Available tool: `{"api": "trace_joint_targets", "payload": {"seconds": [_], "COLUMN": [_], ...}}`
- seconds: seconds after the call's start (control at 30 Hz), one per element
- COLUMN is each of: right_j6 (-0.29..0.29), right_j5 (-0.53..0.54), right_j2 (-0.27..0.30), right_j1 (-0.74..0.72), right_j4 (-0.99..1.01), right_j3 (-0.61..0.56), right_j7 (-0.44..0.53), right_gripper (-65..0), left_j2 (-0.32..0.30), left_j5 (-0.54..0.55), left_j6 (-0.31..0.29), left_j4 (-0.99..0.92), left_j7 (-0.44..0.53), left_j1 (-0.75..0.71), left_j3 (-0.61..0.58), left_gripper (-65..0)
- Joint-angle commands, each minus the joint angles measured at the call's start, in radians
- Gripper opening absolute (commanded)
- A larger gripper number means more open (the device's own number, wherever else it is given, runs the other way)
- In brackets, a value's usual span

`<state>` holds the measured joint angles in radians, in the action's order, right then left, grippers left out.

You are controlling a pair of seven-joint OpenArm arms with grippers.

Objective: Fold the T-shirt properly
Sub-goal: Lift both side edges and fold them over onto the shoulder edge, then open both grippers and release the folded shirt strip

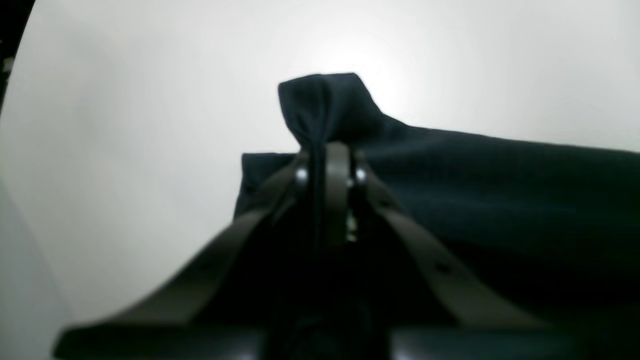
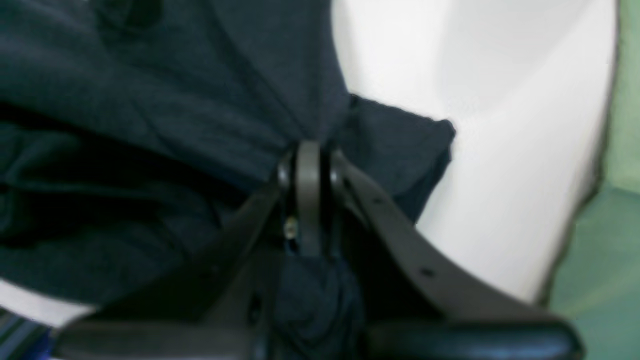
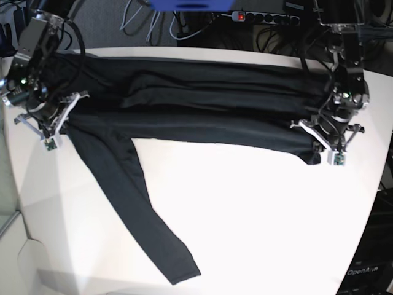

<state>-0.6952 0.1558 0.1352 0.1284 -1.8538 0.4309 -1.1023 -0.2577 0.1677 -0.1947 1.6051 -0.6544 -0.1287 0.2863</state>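
The black T-shirt (image 3: 202, 110) lies stretched in a long band across the far half of the white table (image 3: 264, 215). One long sleeve (image 3: 144, 221) runs diagonally toward the front edge. At the band's right end, my left gripper (image 3: 325, 140) is shut on the cloth. The left wrist view shows a pinched fold of T-shirt (image 1: 325, 105) sticking up past the left gripper (image 1: 327, 147). My right gripper (image 3: 50, 118) holds the band's left end. In the right wrist view the right gripper (image 2: 309, 147) is shut on bunched T-shirt (image 2: 150, 100).
A power strip (image 3: 264, 16) and loose cables lie behind the table. A blue object (image 3: 190, 5) sits at the top edge. The table's rounded edge (image 2: 607, 150) is near the right gripper, with green floor (image 2: 600, 280) beyond.
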Motion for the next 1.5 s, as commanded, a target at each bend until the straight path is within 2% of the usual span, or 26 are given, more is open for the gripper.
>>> {"api": "trace_joint_targets", "payload": {"seconds": [0.0, 0.23, 0.4, 0.53, 1.0, 1.23, 1.47], "right_j6": [-0.003, -0.003, -0.003, -0.003, -0.003, -0.003, -0.003], "right_j5": [-0.002, -0.002, -0.002, -0.002, -0.003, -0.003, -0.003], "right_j2": [0.013, 0.014, 0.014, 0.011, 0.004, -0.01, -0.009], "right_j1": [0.0, 0.038, 0.083, 0.119, 0.124, 0.126, 0.116], "right_j4": [-0.019, -0.019, -0.019, -0.017, -0.008, -0.005, 0.118], "right_j3": [0.006, 0.058, 0.059, 0.056, 0.055, 0.053, 0.053], "right_j7": [0.006, 0.034, 0.069, 0.103, 0.112, 0.112, 0.112], "right_gripper": [-65.0, -65.0, -65.0, -64.9, -64.8, -64.7, -64.6], "left_j2": [-0.013, -0.015, -0.005, -0.005, -0.005, -0.01, -0.013], "left_j5": [0.003, 0.003, -0.003, -0.004, -0.004, -0.004, -0.004], "left_j6": [0.002, -0.001, -0.136, -0.174, -0.174, -0.174, -0.174], "left_j4": [0.021, 0.021, 0.016, -0.009, -0.007, -0.059, -0.065], "left_j7": [0.021, 0.02, 0.018, 0.018, 0.021, 0.029, 0.025], "left_j1": [-0.001, -0.027, -0.03, -0.045, -0.154, -0.157, -0.159], "left_j3": [0.006, 0.052, 0.13, 0.155, 0.153, 0.153, 0.153], "left_gripper": [-65.0, -65.0, -65.0, -65.0, -65.0, -65.0, -65.0]}}
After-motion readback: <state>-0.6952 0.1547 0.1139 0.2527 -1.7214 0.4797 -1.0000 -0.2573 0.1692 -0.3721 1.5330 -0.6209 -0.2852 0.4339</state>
